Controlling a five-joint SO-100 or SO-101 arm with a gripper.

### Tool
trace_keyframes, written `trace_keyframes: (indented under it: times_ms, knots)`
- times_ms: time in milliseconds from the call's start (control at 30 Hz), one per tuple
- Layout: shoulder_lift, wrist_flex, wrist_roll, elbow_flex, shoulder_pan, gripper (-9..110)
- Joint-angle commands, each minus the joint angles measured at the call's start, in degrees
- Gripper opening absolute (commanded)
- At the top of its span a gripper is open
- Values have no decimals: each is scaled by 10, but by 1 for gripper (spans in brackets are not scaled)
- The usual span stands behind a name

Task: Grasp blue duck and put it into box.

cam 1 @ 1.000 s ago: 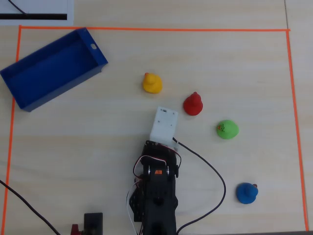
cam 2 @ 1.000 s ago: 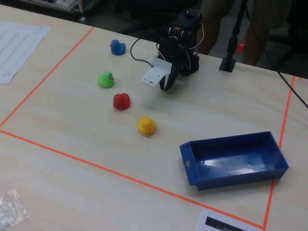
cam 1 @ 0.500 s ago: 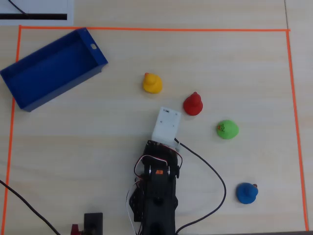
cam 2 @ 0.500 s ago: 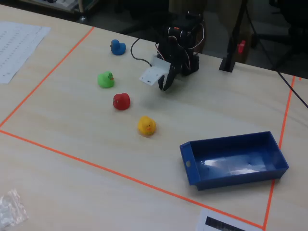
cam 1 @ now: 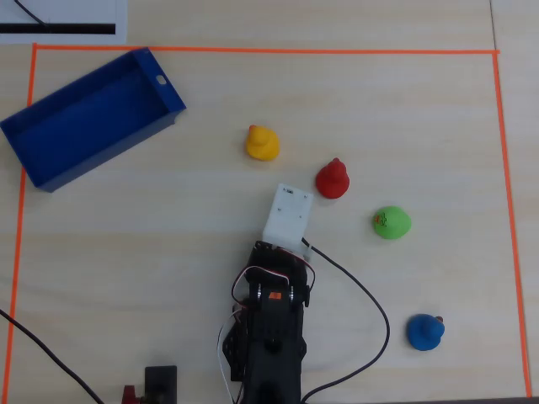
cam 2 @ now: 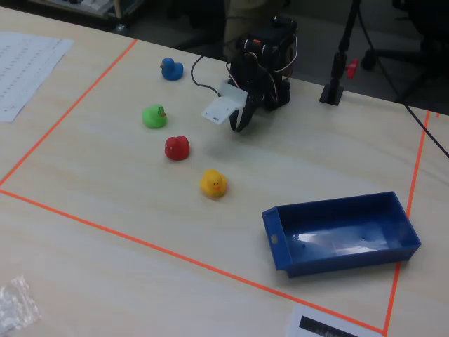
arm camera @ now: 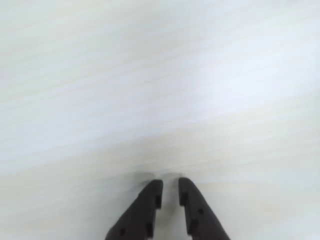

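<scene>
The blue duck [cam 1: 424, 332] sits alone at the lower right of the overhead view, well apart from the arm and from the other 3 ducks, so it looks free to approach without knocking a neighbour. The box [cam 1: 52, 153] lies at the upper left of that view, open side up and seemingly empty, which leaves the whole bench [cam 1: 168, 252] to cross for the drop. The gripper [arm camera: 170, 192] enters the wrist view from the bottom edge with its jaws nearly together, a thin gap between the tips and nothing pinched, over bare bench. In the fixed view the arm is folded low near its base, jaws pointing down. The yellow duck [cam 1: 262, 143], red duck [cam 1: 333, 178] and green duck [cam 1: 392, 222] run in a diagonal line towards the blue one, a likely test of colour choice
</scene>
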Motion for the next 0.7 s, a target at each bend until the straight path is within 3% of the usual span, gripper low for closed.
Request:
trace_keyframes:
  times_ms: [0,333,500,667]
  knots:
    - [-55,-21,-25,-98,56,1]
    - [-528,25,-95,-644,318,24]
    - [-628,18,-147,-775,453,28]
    - [-692,-78,-199,-802,548,30]
